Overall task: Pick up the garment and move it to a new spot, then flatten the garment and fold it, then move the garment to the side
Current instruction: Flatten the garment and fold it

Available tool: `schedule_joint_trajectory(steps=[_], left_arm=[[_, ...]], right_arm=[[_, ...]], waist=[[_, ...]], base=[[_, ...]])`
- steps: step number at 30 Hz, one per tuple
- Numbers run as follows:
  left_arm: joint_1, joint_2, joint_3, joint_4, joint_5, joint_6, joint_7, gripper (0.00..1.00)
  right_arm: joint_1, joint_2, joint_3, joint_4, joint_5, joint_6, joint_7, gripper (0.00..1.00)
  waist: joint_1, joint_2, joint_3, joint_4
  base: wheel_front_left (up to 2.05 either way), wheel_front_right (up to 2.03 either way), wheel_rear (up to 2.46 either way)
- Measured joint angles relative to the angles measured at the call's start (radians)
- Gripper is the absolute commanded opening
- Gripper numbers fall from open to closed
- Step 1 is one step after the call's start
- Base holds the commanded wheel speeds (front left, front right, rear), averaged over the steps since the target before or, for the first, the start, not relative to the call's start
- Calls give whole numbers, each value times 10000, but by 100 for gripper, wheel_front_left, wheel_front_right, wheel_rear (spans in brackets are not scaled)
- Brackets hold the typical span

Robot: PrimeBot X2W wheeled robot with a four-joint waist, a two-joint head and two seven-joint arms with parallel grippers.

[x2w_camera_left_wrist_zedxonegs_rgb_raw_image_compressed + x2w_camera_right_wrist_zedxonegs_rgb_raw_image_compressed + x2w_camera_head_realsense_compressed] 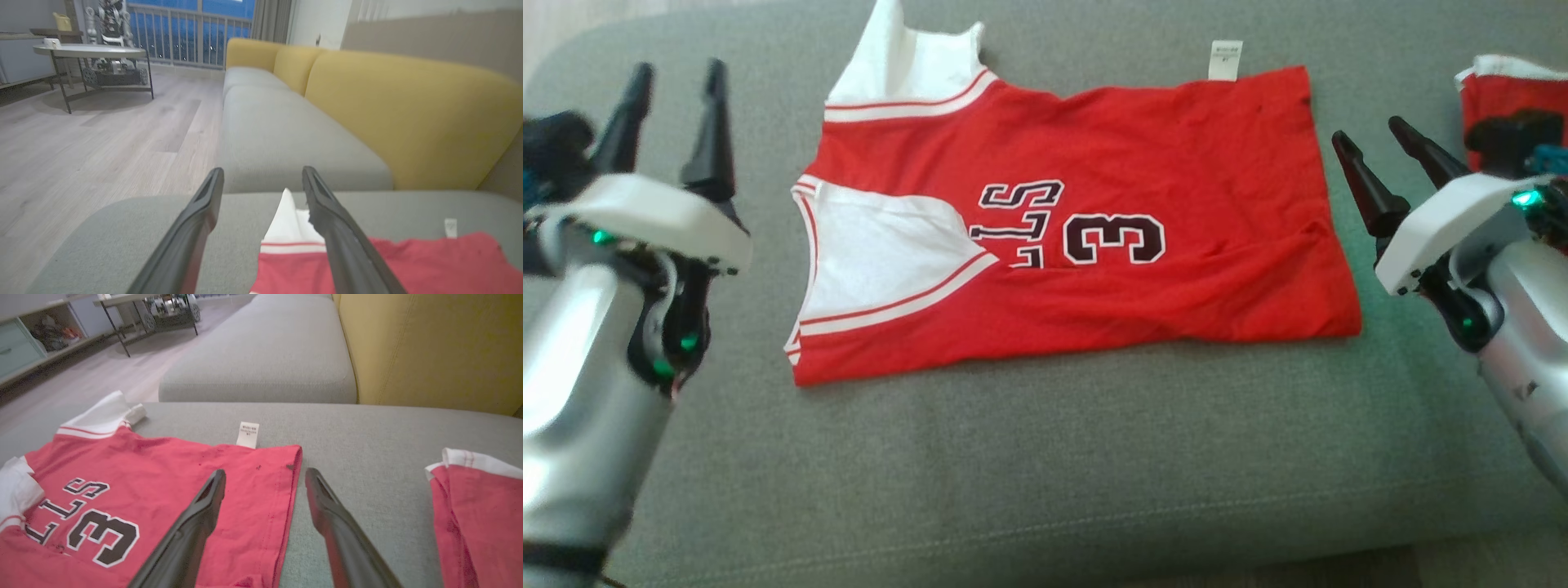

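The garment (pixel 1094 245) is a red sleeveless jersey with white trim and dark lettering. It lies folded in half lengthwise on the grey cushion (pixel 1013 457), neck end to the left, a white tag at its far edge. My left gripper (pixel 678 82) hovers open to the left of it, holding nothing. My right gripper (pixel 1372 139) hovers open just past the hem on the right, also holding nothing. In the right wrist view the garment (pixel 143 490) lies under and left of my right gripper (pixel 263 475). The left wrist view has the garment (pixel 408 265) low and right of my left gripper (pixel 261 173).
A second red and white folded garment (pixel 1503 90) lies at the right edge of the cushion, also in the right wrist view (pixel 478 506). A yellow sofa back (pixel 408 122) rises behind the grey seat. A round table (pixel 90 51) stands on the wooden floor far off.
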Motion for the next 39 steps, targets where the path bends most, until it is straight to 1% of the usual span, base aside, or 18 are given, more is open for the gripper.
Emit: schedule_joint_trajectory(steps=[2, 3, 4, 7, 9, 10, 13, 15, 17, 21, 24, 27, 32, 34, 39], left_arm=[[842, -230, 1168, -1195, 109, 443, -2, 100], [1298, -368, 1672, -1732, 286, 589, -6, 100], [1776, -550, 2127, -2211, 483, 708, -27, 100], [3354, -1204, 3181, -3409, 1223, 922, -48, 100], [4298, -1743, 3668, -3839, 1641, 926, -63, 100], [5058, -2236, 3745, -4023, 2117, 731, -69, 100], [5840, -3014, 3910, -3983, 2769, 510, -69, 100], [6159, -3492, 4103, -3789, 3055, 297, -71, 100], [6361, -3779, 4301, -3534, 3448, 119, -71, 100], [6490, -3992, 4525, -2859, 4040, -314, -69, 100], [6460, -4046, 4694, -2334, 4381, -516, -69, 100], [6406, -4100, 4842, -1923, 4464, -558, -71, 100], [5981, -4209, 4863, -42, 4460, -560, 63, 100], [5757, -4293, 4945, 570, 4157, -560, 119, 100], [5169, -4297, 5064, 1505, 4088, -495, 102, 100]], right_arm=[[245, 125, -529, -123, -318, 0, -286, 100], [404, 182, -911, -244, -539, 0, -336, 100], [605, 242, -1499, -497, -792, 0, -336, 100], [1469, 560, -3785, -2029, -1858, -2, -370, 100], [2387, 1197, -5227, -3091, -2445, -2, -410, 100], [3667, 2021, -6289, -4103, -3306, -2, -408, 100], [5645, 3208, -7279, -5327, -4573, -2, -408, 100], [6593, 3733, -7513, -5839, -5058, -2, -408, 100], [7085, 3864, -7522, -6044, -5551, -2, -408, 100], [7155, 3898, -7639, -6335, -5672, -2, -408, 100], [7113, 3931, -7628, -6437, -5672, -2, -407, 100], [7110, 3940, -7624, -6495, -5672, -2, -407, 100], [7096, 3950, -7492, -6506, -5559, -2, -405, 100], [7066, 3954, -7434, -6500, -5536, -2, -405, 100], [6851, 3962, -7323, -6498, -5488, -2, -405, 100]], waist=[[-1, 0, -157, -4], [0, 0, -234, -4], [0, 0, -311, -2], [-1, 0, -521, 5], [-1, 0, -647, 7], [-1, 0, -776, 31], [-1, 0, -928, 89], [-1, 0, -1018, 107], [-1, 0, -1055, 76], [-1, 0, -999, -48], [0, 0, -925, -150], [0, 0, -862, -218], [0, 0, -691, -413], [1, 0, -615, -502], [1, 0, -433, -754]], base=[[0, 0, 0], [0, 0, 0], [0, 0, 0], [0, 0, 0], [0, 0, 0], [0, 0, 0], [0, 0, 0], [0, 0, 0], [0, 0, 0], [0, 0, 0], [0, 0, 0], [0, 0, 0], [0, 0, 0], [0, 0, 0], [0, 0, 0]])
